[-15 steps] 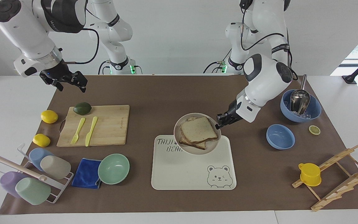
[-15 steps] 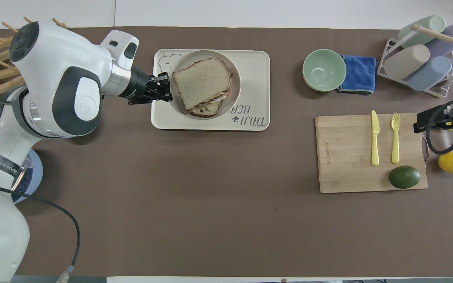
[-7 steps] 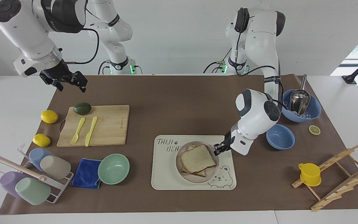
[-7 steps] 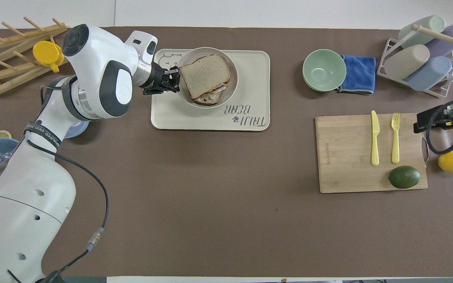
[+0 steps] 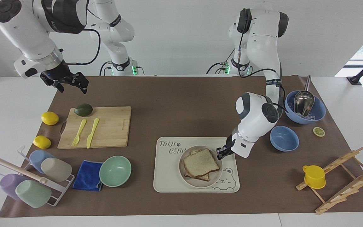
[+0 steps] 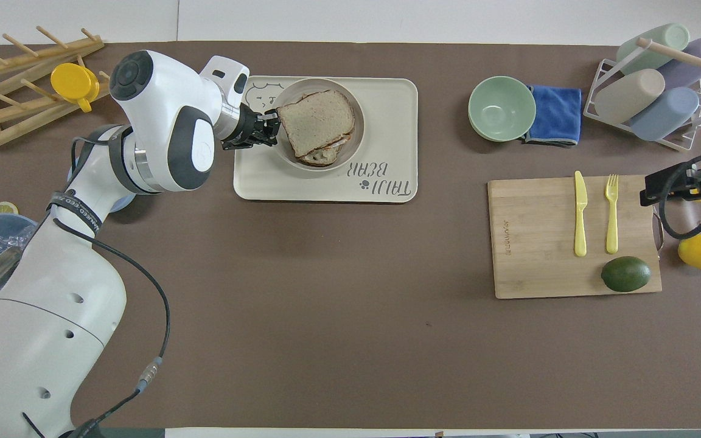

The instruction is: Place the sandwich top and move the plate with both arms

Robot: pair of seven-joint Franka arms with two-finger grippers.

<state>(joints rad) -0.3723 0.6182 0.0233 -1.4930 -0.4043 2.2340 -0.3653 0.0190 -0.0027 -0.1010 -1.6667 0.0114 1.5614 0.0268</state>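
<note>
left gripper (image 5: 221, 153) pinched shut on plate (image 5: 214, 179) rim at two o'clock | plate on tray (image 5: 169, 186) | right gripper (image 5: 71, 82) open, empty, waited over table edge

— What do the two arms look like?
— Both are glossy white, built of rounded, jointed segments, with dark grey-black caps on the sides of the joints. The left arm (image 5: 257, 116) has a round black disc on its elbow housing and a black band with white lettering around one link.
— Any cables?
— Yes. A thin black cable runs along the left arm and ends in a small metal plug. Another loops from the right arm (image 5: 27, 31) near its silver wrist ring.
— And the ends?
— The left gripper (image 5: 221, 153) and right gripper (image 5: 71, 83) are black, angular and two-fingered. Green lights glow at the bases.
</note>
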